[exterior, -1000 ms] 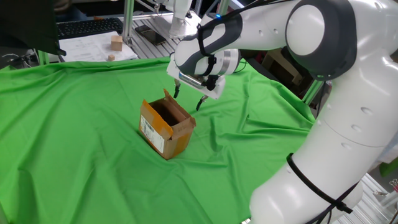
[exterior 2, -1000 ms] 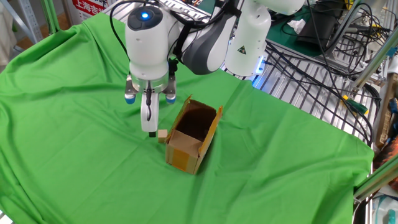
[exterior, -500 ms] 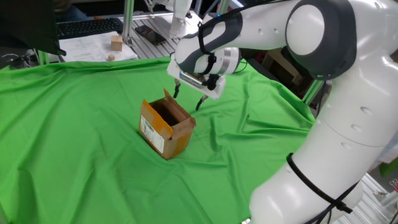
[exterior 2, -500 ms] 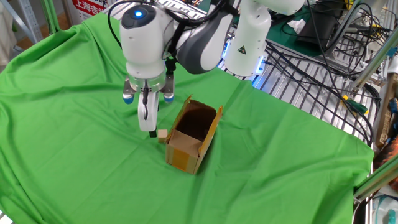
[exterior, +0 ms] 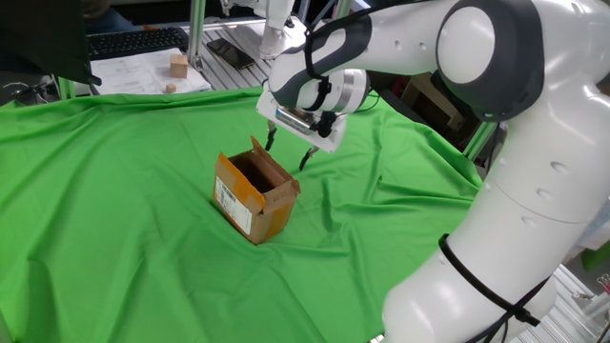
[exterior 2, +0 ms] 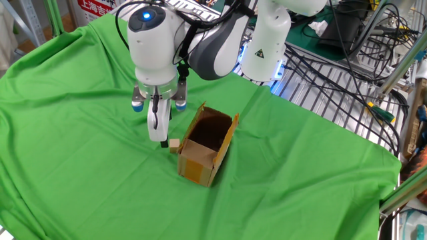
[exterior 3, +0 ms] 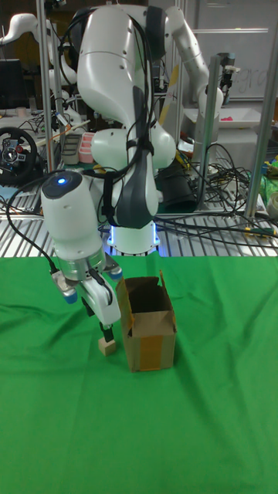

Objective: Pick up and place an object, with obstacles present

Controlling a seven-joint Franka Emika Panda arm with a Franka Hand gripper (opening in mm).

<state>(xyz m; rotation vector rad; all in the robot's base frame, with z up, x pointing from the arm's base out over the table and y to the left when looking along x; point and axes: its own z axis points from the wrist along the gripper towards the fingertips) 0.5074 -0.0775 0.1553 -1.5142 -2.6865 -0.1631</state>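
One small wooden cube lies on the green cloth just left of the cardboard box in the other fixed view, close to the box's near corner; whether cube and box touch cannot be told. The tall fixed view shows the same cube at lower left of the box, right under the gripper, whose dark fingertips reach down to the cube's top; contact cannot be judged there. In one fixed view the cube is hidden behind the box, yet that view alone shows the white printed label on the box's side and the gripper with its two black fingers spread apart and nothing between them, hanging just beyond the box's far rim. The other fixed view shows the gripper edge-on, with one finger at the hand's near end and the other behind it.

The box stands upright with its flaps raised and its dark inside open to the top.

The cloth is wrinkled and covers the whole table. Beyond it, upper left of one fixed view, a larger wooden block rests on papers near a keyboard. At right of the other fixed view, cables lie across a metal frame.
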